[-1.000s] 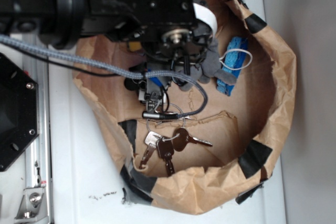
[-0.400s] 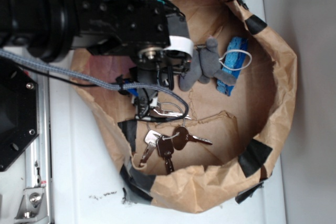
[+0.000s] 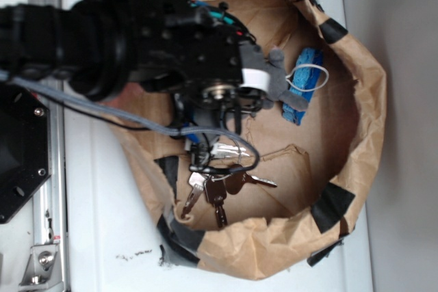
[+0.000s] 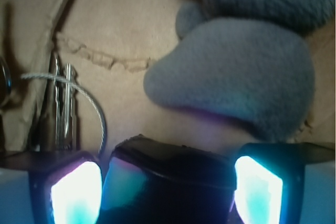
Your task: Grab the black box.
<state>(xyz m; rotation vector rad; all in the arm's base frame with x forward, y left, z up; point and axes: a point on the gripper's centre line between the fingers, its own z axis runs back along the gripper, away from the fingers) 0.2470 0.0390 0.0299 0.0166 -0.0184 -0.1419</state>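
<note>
Black box (image 4: 173,174): sits between my fingertips, glossy rim just under the grey plush toy (image 4: 236,77).
Pincer (image 4: 167,192): spread around the box; I cannot tell whether it grips.
Advice: I close squarely, keeping clear of the plush.

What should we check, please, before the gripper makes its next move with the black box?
1. Black box sits between the gripper fingers in the wrist view: ok.
2. Fingers actually pressing the box sides: cannot tell; they flank it closely, but contact is not clear.
3. Grey plush toy clear of the fingers: ok, it lies just beyond the box, not between them.
4. Keys and wire loop out of the grasp: ok in the wrist view; off to the side.
5. Box visible from the exterior view: not ok, the arm hides it.
6. Paper bag wall away from the gripper: ok.
</note>
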